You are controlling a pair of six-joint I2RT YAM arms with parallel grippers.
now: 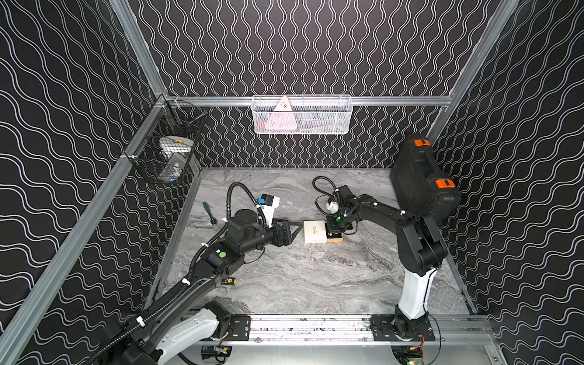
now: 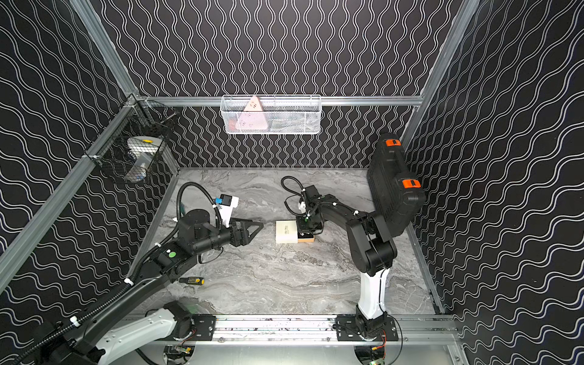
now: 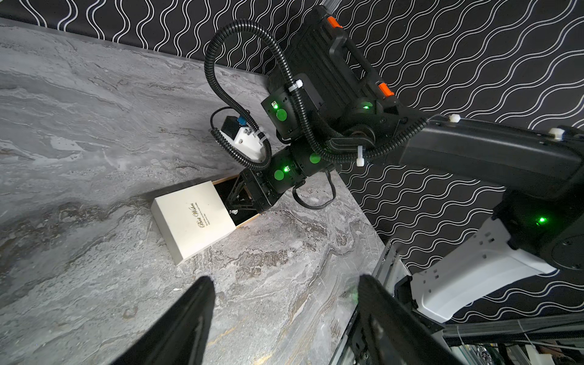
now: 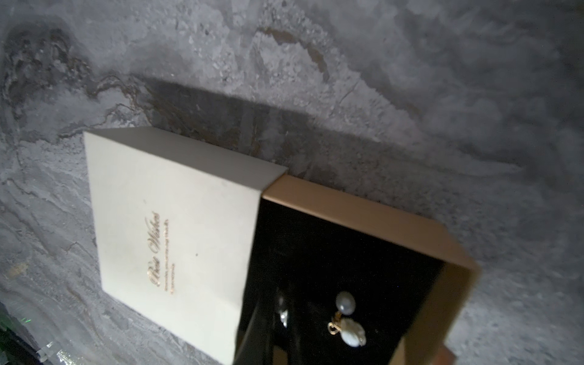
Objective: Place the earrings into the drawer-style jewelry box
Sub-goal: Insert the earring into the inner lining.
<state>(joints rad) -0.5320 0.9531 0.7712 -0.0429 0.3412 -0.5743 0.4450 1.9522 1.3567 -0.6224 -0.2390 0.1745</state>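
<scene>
The drawer-style jewelry box (image 1: pixel 315 231) (image 2: pixel 286 231) lies mid-table, white sleeve with gold print (image 4: pixel 177 240) (image 3: pixel 194 218). Its tan tray (image 4: pixel 363 215) is slid out to the right and shows its black lining. One pearl earring (image 4: pixel 347 322) lies on the lining. A second glinting earring (image 4: pixel 283 313) (image 3: pixel 234 211) sits at the tips of my right gripper (image 4: pixel 282 303) (image 1: pixel 335 230), which reaches down into the tray, shut on it. My left gripper (image 3: pixel 286 281) (image 1: pixel 299 223) (image 2: pixel 260 225) hovers open and empty just left of the box, not touching it.
A big black case with orange latches (image 1: pixel 423 180) leans at the right wall. A green-handled tool (image 1: pixel 208 213) lies at the left; a black-and-yellow screwdriver (image 2: pixel 191 280) lies near the left arm. A white wire basket (image 1: pixel 301 115) and a black mesh basket (image 1: pixel 167 151) hang on the walls.
</scene>
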